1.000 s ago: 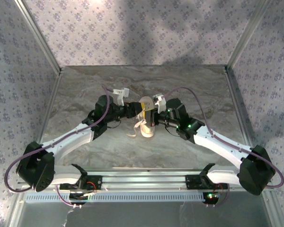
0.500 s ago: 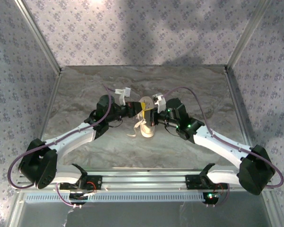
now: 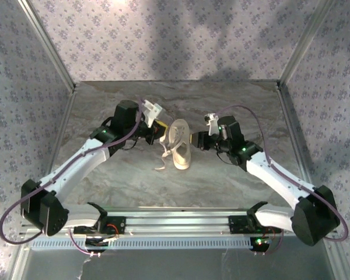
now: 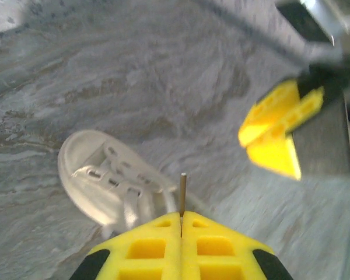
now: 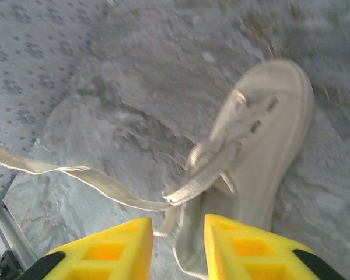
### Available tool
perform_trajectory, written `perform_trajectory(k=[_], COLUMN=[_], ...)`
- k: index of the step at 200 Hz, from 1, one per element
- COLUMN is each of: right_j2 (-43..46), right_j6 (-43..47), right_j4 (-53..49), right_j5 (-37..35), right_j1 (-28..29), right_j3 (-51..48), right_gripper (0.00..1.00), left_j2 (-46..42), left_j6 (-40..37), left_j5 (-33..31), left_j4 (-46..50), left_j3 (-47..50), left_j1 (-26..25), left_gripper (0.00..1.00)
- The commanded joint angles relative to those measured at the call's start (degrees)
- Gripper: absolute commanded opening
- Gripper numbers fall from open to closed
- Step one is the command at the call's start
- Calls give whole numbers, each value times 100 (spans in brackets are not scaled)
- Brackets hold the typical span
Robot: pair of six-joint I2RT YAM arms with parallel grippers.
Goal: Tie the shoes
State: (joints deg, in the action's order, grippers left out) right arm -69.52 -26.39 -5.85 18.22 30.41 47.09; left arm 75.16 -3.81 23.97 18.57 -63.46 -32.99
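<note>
Change: left pincer (image 4: 181,217) has clenched on what looks like a lace tip (image 4: 182,185); right pincer (image 5: 178,225) has released and backed off rightward | Sneaker (image 3: 181,150): centre frame on tabletop (image 3: 239,105), laces (image 5: 93,175) loose | Meaning: lace likely handed over, no knot yet.

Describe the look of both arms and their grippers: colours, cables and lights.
The left arm and right arm have white links, black joints and a looping purple cable each. A small green light glows on each. The left gripper and right gripper have yellow fingers with rectangular recesses.
</note>
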Motion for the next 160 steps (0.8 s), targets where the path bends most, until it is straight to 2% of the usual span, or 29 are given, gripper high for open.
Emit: perform_trajectory(k=[1, 41, 70, 90, 160], right_j2=[-524, -1056, -1242, -1386, -1646], right_j6=[-95, -168, 4, 85, 222], right_j4=[-565, -266, -154, -55, 219], right_j5=[492, 762, 779, 860, 1096], right_j1=[-95, -78, -72, -71, -58], right_j3=[237, 251, 245, 250, 232], right_gripper=[26, 18, 16, 14, 11], left_j2=[440, 1072, 1466, 1716, 2332], left_j6=[-1621, -2438, -3112, -3168, -3497], left_j5=[-39, -228, -617, -990, -1337], left_j4=[859, 701, 795, 798, 928], left_j3=[-36, -78, -190, -355, -794], left_j1=[-13, -169, -383, -454, -591], left_gripper=[0, 0, 0, 0, 0])
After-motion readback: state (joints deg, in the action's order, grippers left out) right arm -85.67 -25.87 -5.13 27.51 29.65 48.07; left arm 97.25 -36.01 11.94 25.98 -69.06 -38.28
